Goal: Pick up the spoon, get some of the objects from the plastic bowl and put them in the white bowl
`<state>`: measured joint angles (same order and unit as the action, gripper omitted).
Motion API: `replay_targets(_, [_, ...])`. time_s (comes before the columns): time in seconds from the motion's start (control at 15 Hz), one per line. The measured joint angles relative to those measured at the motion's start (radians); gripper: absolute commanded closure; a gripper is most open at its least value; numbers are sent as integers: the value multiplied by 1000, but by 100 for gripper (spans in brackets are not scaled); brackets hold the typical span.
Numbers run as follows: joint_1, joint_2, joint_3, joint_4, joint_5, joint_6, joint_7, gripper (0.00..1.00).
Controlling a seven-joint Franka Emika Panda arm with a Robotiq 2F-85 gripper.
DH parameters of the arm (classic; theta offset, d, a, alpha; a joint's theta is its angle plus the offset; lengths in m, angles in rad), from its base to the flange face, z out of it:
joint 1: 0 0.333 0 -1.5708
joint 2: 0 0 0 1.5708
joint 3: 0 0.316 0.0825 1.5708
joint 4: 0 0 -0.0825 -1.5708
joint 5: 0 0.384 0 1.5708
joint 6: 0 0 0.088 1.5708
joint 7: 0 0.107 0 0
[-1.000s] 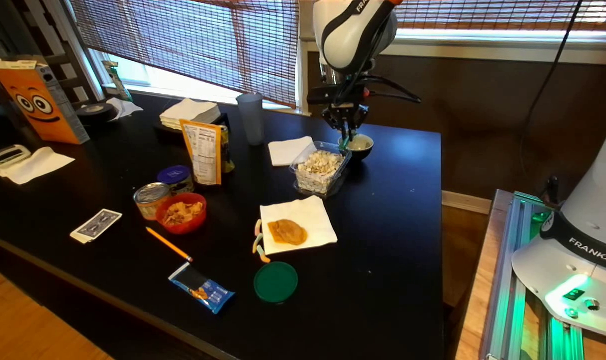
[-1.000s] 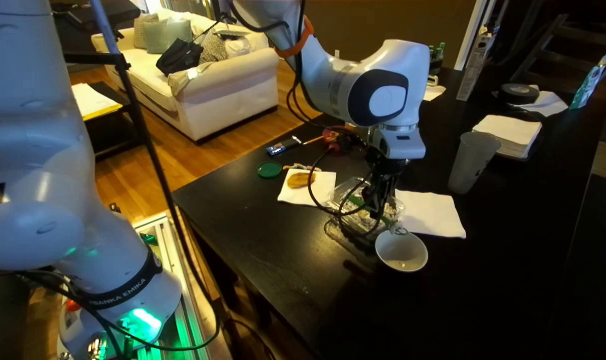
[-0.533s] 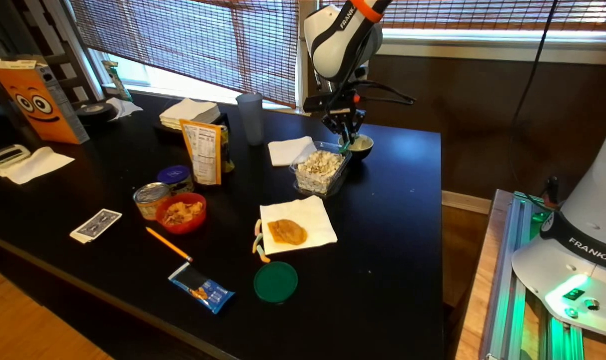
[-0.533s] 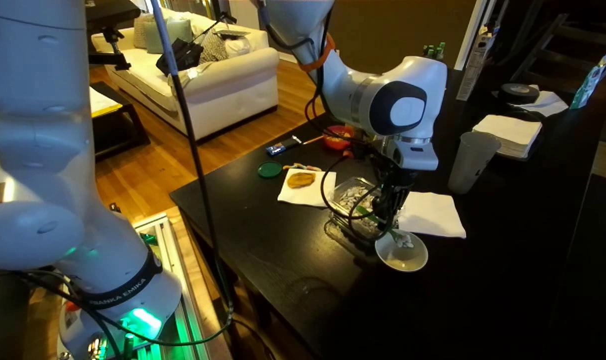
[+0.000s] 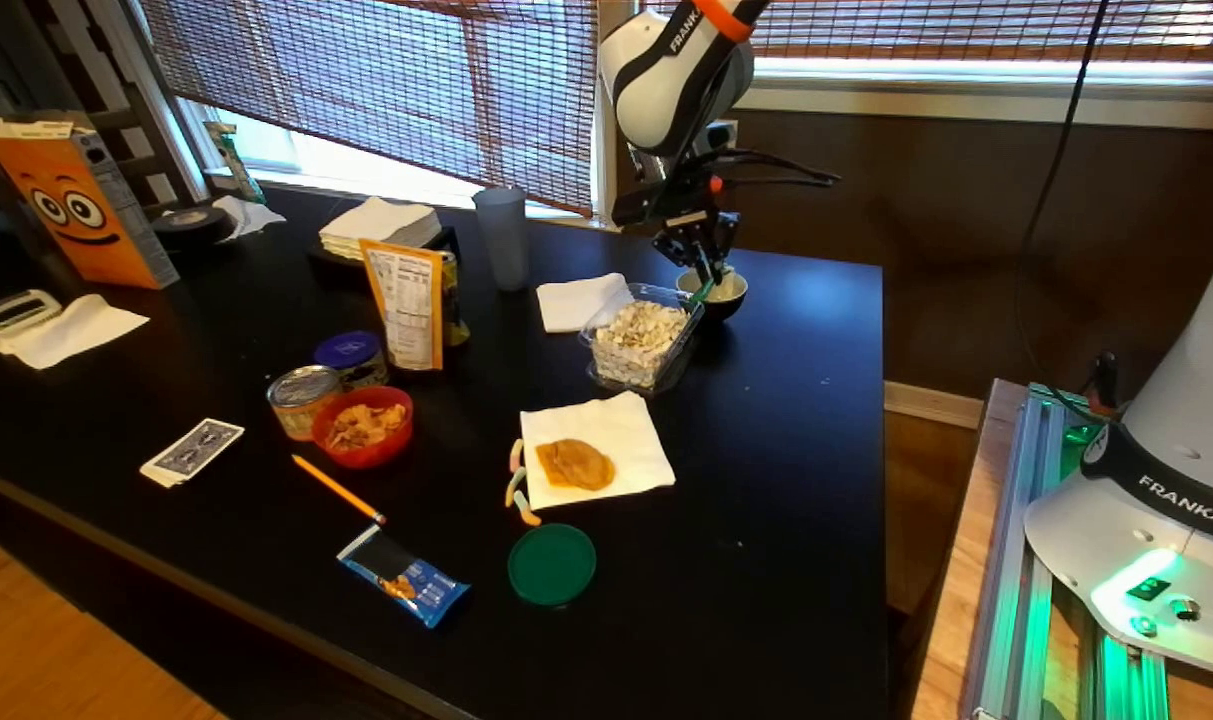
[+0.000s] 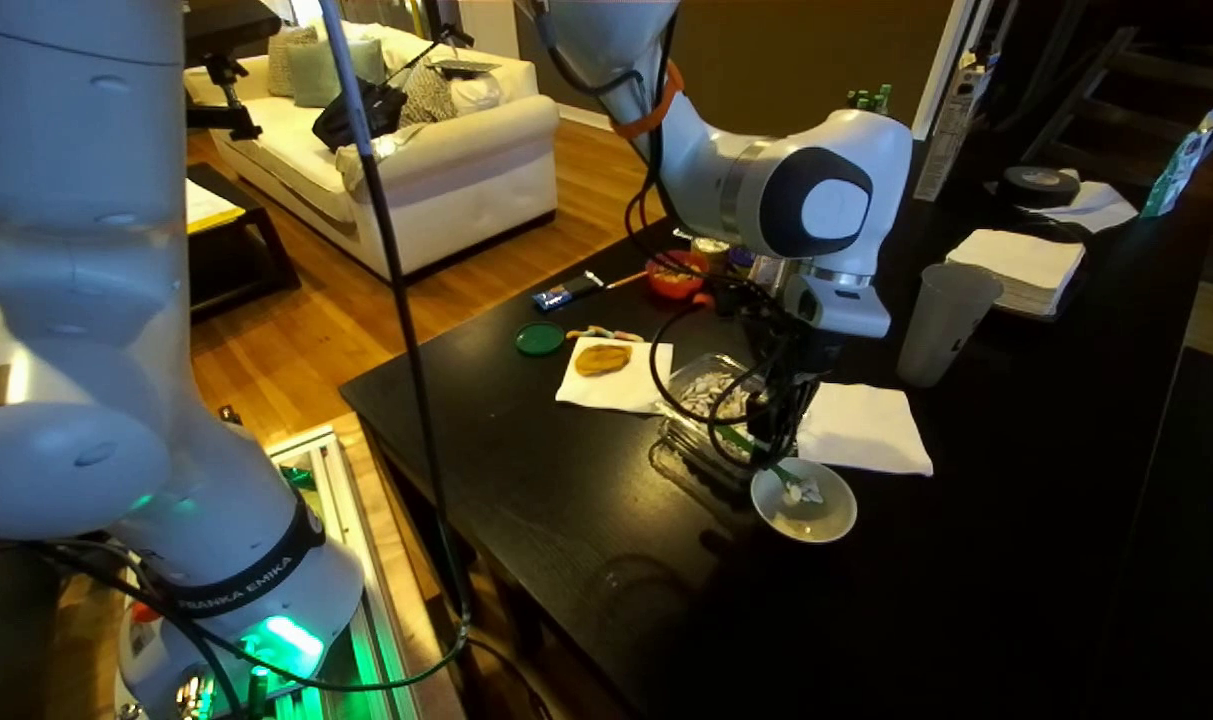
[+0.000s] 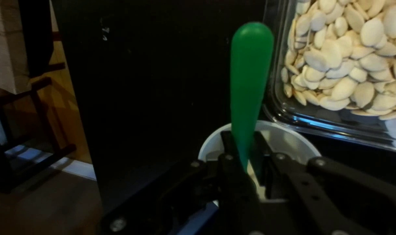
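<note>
Near the desk's (image 5: pixel 786 480) corner, the tool (image 7: pixel 244 139) grips a spoon (image 7: pixel 250 71); haste could spill seeds (image 6: pixel 806 492) past the white bowl (image 6: pixel 832 512).

The spoon (image 7: pixel 250 65) is smooth plastic, the tub (image 7: pixel 331 127) clear, glossy plastic. The table (image 5: pixel 766 500) has a low sheen. The 2 napkins (image 5: pixel 638 440) near the tub look like matt paper, the tall cup (image 5: pixel 504 240) frosted plastic.

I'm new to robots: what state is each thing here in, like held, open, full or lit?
gripper: shut on spoon
spoon: held, tilted
plastic bowl: open, filled with seeds
white bowl: upright; pale seeds visible, in it or on the spoon
red bowl: upright, snacks inside
tumbler: upright
blue-lidded can: closed
base light: lit green
</note>
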<state>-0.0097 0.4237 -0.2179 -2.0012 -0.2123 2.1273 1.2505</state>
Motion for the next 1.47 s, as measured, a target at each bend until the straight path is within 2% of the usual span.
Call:
replay_targets(0.6, [28, 63, -1, 76, -130, -83, 7, 96])
replay_targets(1.07, [67, 124, -2, 148, -212, -219, 16, 96])
replay_targets(1.47, [99, 174, -2, 177, -317, -253, 16, 96])
